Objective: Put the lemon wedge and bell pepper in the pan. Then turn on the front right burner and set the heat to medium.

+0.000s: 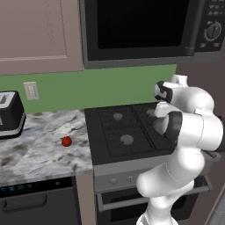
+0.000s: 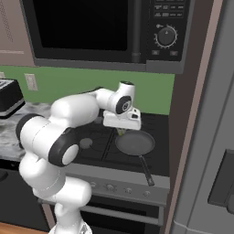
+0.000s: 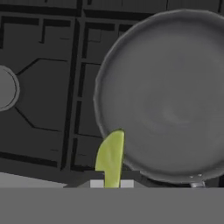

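The gripper (image 2: 120, 132) is clenched on the lemon wedge (image 3: 111, 158), which sticks up between its tips, hanging just above the near-left rim of the pan (image 2: 135, 142). The pan sits on the cooktop's (image 1: 127, 127) right side, handle pointing toward the front. The bell pepper (image 1: 66, 141) lies on the marble counter (image 1: 39, 149), well left of the stove.

No legible text, label or number on any surface.
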### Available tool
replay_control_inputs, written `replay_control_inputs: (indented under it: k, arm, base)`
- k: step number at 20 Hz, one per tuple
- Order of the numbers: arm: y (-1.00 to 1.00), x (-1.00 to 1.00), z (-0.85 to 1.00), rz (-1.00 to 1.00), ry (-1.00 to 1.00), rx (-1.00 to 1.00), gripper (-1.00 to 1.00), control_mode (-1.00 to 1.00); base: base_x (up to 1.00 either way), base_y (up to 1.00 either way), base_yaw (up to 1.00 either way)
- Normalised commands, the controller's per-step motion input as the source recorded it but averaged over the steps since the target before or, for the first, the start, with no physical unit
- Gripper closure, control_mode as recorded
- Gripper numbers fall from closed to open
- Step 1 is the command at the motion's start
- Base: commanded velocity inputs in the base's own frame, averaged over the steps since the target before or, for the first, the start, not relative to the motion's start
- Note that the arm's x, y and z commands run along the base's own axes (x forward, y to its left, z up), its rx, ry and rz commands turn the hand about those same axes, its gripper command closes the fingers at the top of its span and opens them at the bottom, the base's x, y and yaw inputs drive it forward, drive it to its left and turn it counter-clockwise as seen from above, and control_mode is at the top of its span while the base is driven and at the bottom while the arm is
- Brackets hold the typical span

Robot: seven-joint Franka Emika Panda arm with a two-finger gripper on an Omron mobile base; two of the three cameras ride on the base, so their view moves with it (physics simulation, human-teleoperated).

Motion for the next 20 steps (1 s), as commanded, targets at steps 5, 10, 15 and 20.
replay_control_inputs:
  k: [5, 10, 15, 20]
  arm:
    - [-0.16, 0.32, -0.31, 0.00, 0.00, 0.00, 1.00, -1.00]
    - [-0.10, 0.35, -0.26, 0.00, 0.00, 0.00, 1.00, -1.00]
    - [-0.07, 0.29, -0.22, 0.00, 0.00, 0.00, 1.00, -1.00]
    - [-0.09, 0.03, -0.25, 0.00, 0.00, 0.00, 1.00, -1.00]
  base:
    - [0.00, 0.00, 0.00]
    - [0.00, 0.00, 0.00]
    - [0.00, 0.00, 0.00]
    - [0.00, 0.00, 0.00]
